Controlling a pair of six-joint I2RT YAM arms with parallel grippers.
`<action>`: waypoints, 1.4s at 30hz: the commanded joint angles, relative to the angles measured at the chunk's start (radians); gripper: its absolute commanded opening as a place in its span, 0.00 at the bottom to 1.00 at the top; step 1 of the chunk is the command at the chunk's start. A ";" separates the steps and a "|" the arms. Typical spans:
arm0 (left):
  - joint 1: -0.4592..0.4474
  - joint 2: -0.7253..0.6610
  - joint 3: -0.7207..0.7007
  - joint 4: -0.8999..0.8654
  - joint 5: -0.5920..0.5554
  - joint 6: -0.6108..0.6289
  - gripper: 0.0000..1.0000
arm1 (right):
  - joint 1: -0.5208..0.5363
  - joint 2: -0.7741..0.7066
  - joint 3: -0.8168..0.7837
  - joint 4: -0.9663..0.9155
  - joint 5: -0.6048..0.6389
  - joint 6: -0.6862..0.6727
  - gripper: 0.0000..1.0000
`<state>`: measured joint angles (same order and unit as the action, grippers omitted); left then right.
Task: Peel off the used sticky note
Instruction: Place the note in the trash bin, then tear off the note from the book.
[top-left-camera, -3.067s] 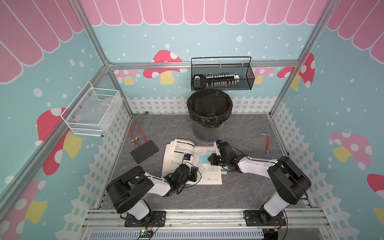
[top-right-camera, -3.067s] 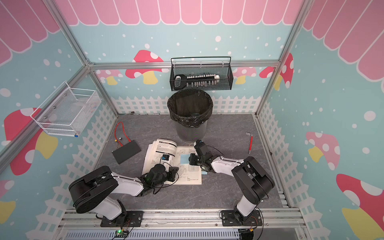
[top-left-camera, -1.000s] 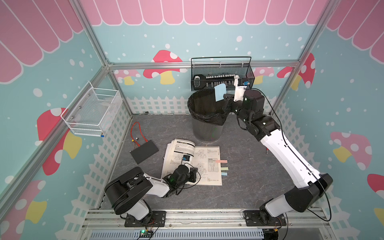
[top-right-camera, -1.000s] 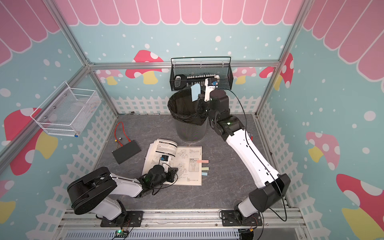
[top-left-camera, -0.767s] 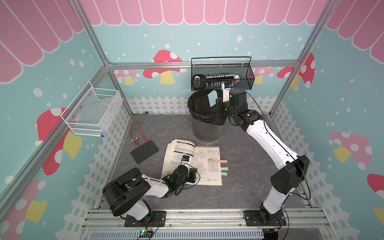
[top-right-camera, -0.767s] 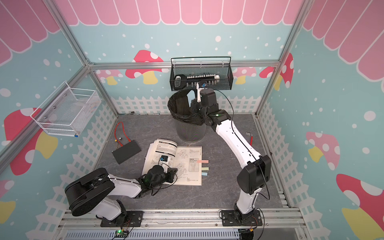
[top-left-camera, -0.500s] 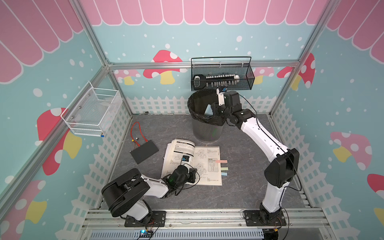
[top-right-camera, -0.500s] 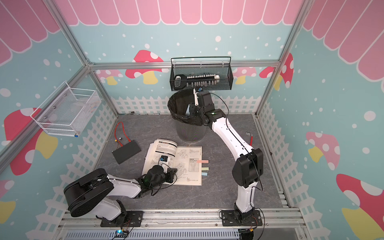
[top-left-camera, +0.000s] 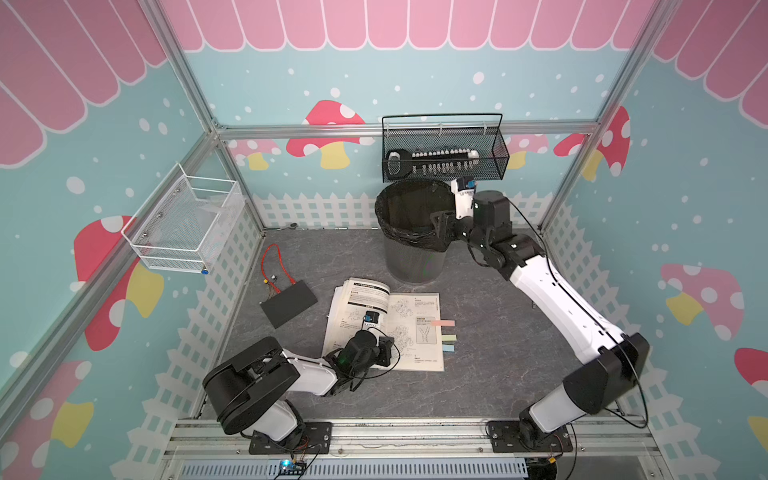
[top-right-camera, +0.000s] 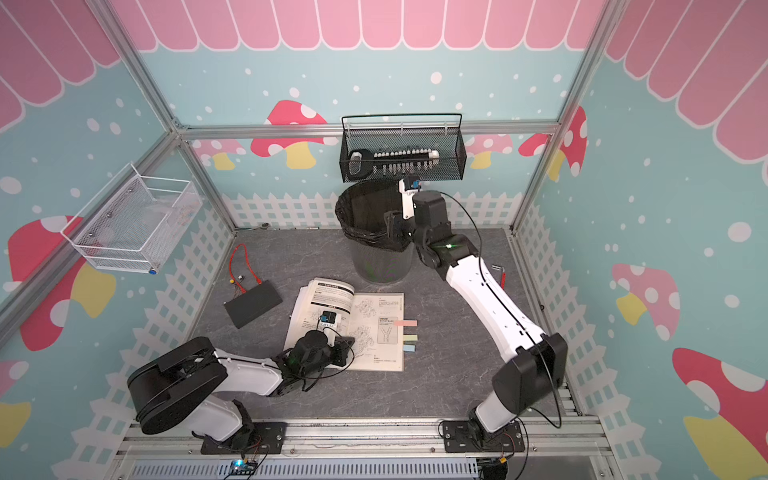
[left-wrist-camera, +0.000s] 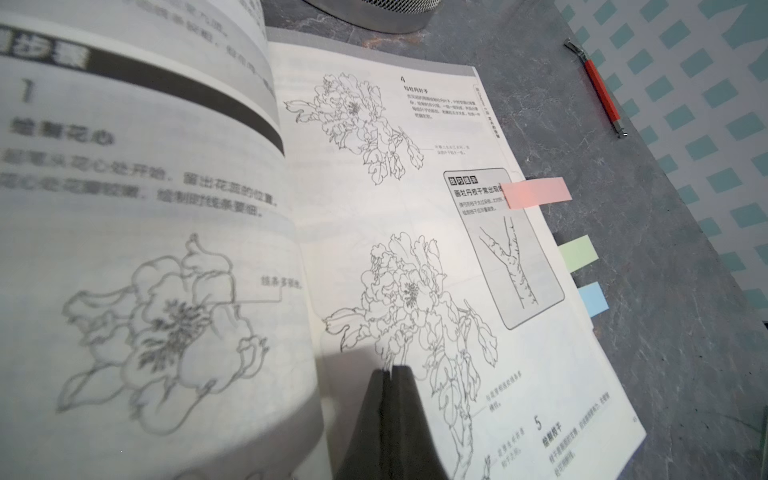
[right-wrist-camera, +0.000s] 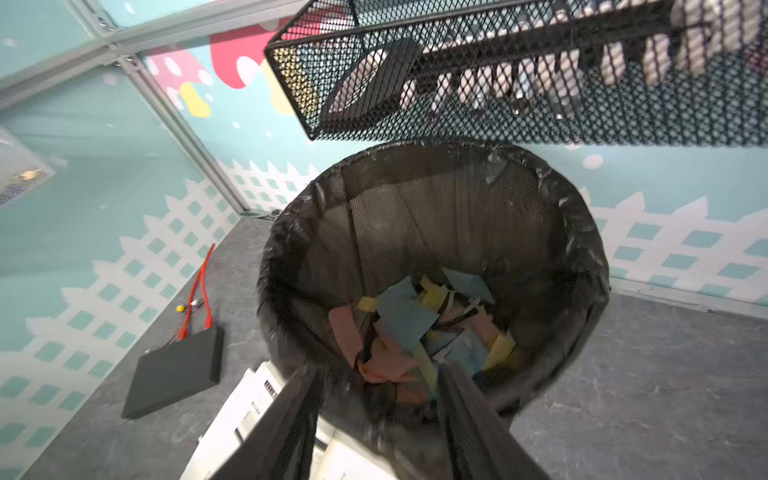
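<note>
You are hovering the right gripper spread, empty; the flimsy-looking pink sticky note is offering its overhanging end.

Quick headcount: 1 book, 3 sticky tabs, 1 bin, 2 arms.
On the book's edge, 1 pink tab, 1 green tab, 1 blue tab; 2 wall baskets, 1 black basket, 1 white basket; 1 black box, 1 red cable, 1 red-handled tool; bin scraps too heaped to count.
</note>
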<state>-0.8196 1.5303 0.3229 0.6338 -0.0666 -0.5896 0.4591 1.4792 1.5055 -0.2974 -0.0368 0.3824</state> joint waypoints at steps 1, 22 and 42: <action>0.006 0.044 0.052 -0.102 -0.007 0.056 0.00 | 0.007 -0.097 -0.225 0.077 -0.058 0.045 0.49; 0.048 0.292 0.409 -0.169 0.107 0.174 0.00 | -0.026 -0.303 -1.014 0.335 -0.027 0.233 0.44; 0.050 0.303 0.371 -0.149 0.109 0.154 0.00 | -0.145 -0.041 -1.022 0.559 -0.160 0.209 0.48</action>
<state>-0.7792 1.8103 0.7200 0.5144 0.0387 -0.4339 0.3202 1.4124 0.4797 0.2062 -0.1505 0.5995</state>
